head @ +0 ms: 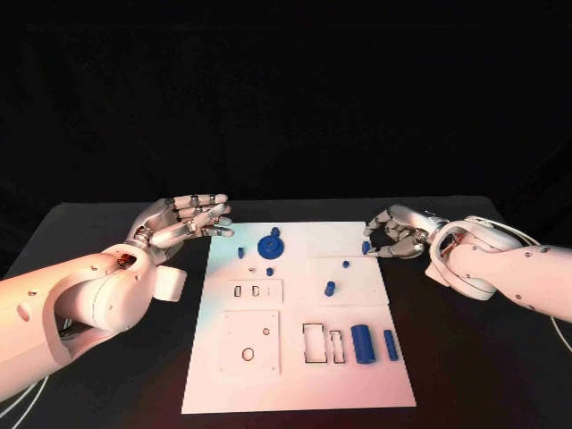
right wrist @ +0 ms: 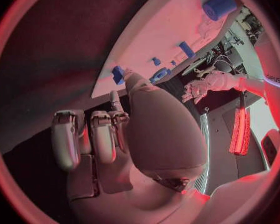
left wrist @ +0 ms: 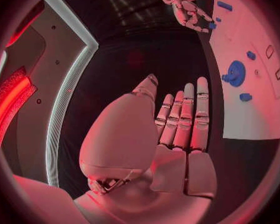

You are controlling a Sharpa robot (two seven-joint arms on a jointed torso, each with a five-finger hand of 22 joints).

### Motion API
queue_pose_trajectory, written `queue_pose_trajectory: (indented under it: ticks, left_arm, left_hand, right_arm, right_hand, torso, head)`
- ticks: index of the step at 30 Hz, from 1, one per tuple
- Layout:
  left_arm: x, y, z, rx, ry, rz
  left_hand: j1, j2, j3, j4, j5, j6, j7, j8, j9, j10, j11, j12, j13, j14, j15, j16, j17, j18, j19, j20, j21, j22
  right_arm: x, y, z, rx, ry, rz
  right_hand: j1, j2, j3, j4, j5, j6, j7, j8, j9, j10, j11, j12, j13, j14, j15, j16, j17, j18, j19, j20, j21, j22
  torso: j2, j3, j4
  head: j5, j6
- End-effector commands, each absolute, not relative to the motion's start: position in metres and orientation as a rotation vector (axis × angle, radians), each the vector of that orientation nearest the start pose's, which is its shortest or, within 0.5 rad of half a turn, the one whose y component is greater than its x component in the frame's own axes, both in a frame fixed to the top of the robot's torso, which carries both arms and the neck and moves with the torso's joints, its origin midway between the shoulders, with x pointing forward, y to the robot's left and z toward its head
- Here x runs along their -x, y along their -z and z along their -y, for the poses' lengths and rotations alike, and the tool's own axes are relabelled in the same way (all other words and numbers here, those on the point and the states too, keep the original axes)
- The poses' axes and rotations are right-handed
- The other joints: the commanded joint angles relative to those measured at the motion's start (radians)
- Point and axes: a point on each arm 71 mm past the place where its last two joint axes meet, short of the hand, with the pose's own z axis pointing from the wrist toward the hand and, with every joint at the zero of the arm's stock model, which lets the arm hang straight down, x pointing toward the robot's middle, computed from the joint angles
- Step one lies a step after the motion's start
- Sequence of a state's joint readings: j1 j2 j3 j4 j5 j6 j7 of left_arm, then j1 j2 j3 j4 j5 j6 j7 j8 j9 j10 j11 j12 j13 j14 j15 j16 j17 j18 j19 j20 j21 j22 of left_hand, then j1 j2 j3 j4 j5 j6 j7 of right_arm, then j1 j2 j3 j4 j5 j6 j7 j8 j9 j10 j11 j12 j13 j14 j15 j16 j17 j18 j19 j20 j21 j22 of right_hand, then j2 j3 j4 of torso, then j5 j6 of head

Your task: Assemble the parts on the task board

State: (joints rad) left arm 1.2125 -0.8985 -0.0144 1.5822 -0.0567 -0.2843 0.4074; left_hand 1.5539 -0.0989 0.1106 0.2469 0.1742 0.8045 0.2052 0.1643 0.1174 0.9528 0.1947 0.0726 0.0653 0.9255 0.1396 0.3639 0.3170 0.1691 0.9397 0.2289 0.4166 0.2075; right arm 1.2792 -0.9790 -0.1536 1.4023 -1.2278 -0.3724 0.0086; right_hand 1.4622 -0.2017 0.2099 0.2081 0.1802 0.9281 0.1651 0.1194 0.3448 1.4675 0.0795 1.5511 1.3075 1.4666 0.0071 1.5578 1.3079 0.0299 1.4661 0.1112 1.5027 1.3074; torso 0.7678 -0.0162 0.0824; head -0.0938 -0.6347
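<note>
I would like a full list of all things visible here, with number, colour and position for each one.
task board: one, white, middle of the table, between the two hands
round disc part: one, blue, far part of the board
small parts: several, blue, scattered over the board's far half
cylinder parts: two, blue, lying side by side on the near right part of the board
table: one, black, under the board
left hand: one, silver, beside the board's far left corner, holding nothing, fingers apart
right hand: one, silver, at the board's far right edge, fingertips at a small blue part; a grip cannot be confirmed
</note>
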Motion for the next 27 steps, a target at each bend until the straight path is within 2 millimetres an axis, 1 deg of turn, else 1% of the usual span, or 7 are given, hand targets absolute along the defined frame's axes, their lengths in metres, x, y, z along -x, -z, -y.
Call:
queue_pose_trajectory:
  ticks: [1,8,14,16,18,25,27]
  left_arm:
    - [-0.4824,0.1544,-0.2152,1.009,1.621,-1.396]
    - [-0.4826,0.1545,-0.2158,1.01,1.619,-1.395]
    - [-0.4827,0.1546,-0.2164,1.011,1.616,-1.395]
    - [-0.4828,0.1547,-0.2167,1.012,1.614,-1.395]
    - [-0.4829,0.1548,-0.217,1.013,1.613,-1.396]
    - [-0.4831,0.1551,-0.2173,1.014,1.612,-1.398]
    - [-0.4831,0.1551,-0.2173,1.014,1.612,-1.398]
  left_hand:
    - [0.006,0.001,0.007,-0.001,-0.001,-0.003,0.041,0.003,0.001,0.0,0.0,-0.005,0.0,-0.008,0.002,0.005,0.001,0.008,-0.007,0.0,0.004,0.001]
    - [0.006,0.001,0.007,-0.001,-0.001,-0.003,0.041,0.003,0.001,0.0,0.0,-0.005,0.0,-0.008,0.002,0.005,0.001,0.008,-0.007,0.0,0.004,0.001]
    - [0.005,0.001,0.009,-0.002,-0.001,-0.004,0.041,0.003,0.001,-0.001,0.001,-0.005,0.0,-0.01,0.002,0.005,0.003,0.008,-0.011,0.001,0.006,0.002]
    - [0.005,0.001,0.009,-0.002,-0.001,-0.004,0.041,0.003,0.001,-0.001,0.001,-0.005,0.0,-0.01,0.002,0.005,0.003,0.008,-0.011,0.001,0.006,0.002]
    - [0.005,0.001,0.009,-0.002,-0.001,-0.004,0.041,0.003,0.001,-0.001,0.001,-0.005,0.0,-0.01,0.002,0.005,0.003,0.008,-0.011,0.001,0.006,0.002]
    - [0.005,0.001,0.009,-0.002,-0.001,-0.004,0.041,0.003,0.001,-0.001,0.001,-0.005,0.0,-0.01,0.002,0.005,0.003,0.008,-0.011,0.001,0.006,0.002]
    - [0.005,0.001,0.009,-0.002,-0.001,-0.004,0.041,0.003,0.001,-0.001,0.001,-0.005,0.0,-0.01,0.002,0.005,0.003,0.008,-0.011,0.001,0.006,0.002]
  right_arm:
    - [-0.4994,0.1882,0.3094,-0.072,-0.548,-1.666]
    - [-0.5003,0.1924,0.3054,-0.073,-0.551,-1.676]
    - [-0.5014,0.1942,0.3053,-0.076,-0.546,-1.677]
    - [-0.5016,0.1945,0.3055,-0.076,-0.544,-1.678]
    - [-0.5018,0.1947,0.3053,-0.076,-0.543,-1.678]
    - [-0.5021,0.195,0.3039,-0.073,-0.542,-1.678]
    - [-0.5022,0.1952,0.3038,-0.073,-0.542,-1.679]
  right_hand:
    - [0.005,0.008,0.002,0.003,0.0,0.009,0.0,0.001,0.001,0.086,0.002,0.002,0.242,0.096,0.001,0.004,0.228,-0.011,0.062,0.002,0.004,0.212]
    - [0.01,0.015,0.011,0.003,0.0,0.033,-0.005,0.01,0.004,0.09,-0.001,0.006,0.248,0.096,-0.003,0.004,0.228,-0.011,0.063,0.0,0.005,0.213]
    - [0.016,0.024,0.028,0.002,0.0,0.06,-0.012,0.022,0.006,0.092,-0.007,0.007,0.249,0.097,-0.009,0.004,0.228,-0.012,0.064,-0.005,0.005,0.214]
    - [0.019,0.027,0.034,0.001,0.0,0.066,-0.014,0.024,0.007,0.091,-0.009,0.007,0.248,0.096,-0.011,0.004,0.228,-0.011,0.064,-0.007,0.005,0.214]
    - [0.022,0.031,0.044,0.0,0.001,0.069,-0.016,0.025,0.006,0.092,-0.011,0.008,0.249,0.097,-0.013,0.004,0.228,-0.012,0.064,-0.009,0.006,0.215]
    - [0.023,0.032,0.046,0.0,0.001,0.07,-0.017,0.026,0.006,0.092,-0.012,0.008,0.25,0.097,-0.013,0.004,0.229,-0.012,0.065,-0.009,0.007,0.216]
    - [0.022,0.032,0.047,0.0,0.001,0.07,-0.017,0.026,0.006,0.092,-0.012,0.008,0.25,0.097,-0.013,0.004,0.228,-0.012,0.065,-0.009,0.006,0.215]
  torso:
    - [0.0,-0.0004,0.0017]
    - [0.0,-0.0003,-0.0002]
    - [0.0,0.0,0.0019]
    - [-0.001,0.0,0.0016]
    - [-0.001,-0.0002,0.0004]
    - [-0.001,0.0003,0.0]
    - [-0.001,-0.0003,-0.0001]
  head:
    - [0.0,-0.001]
    - [0.0,-0.003]
    - [0.001,-0.004]
    - [0.001,-0.006]
    - [0.002,-0.007]
    - [0.002,-0.007]
    - [0.002,-0.007]
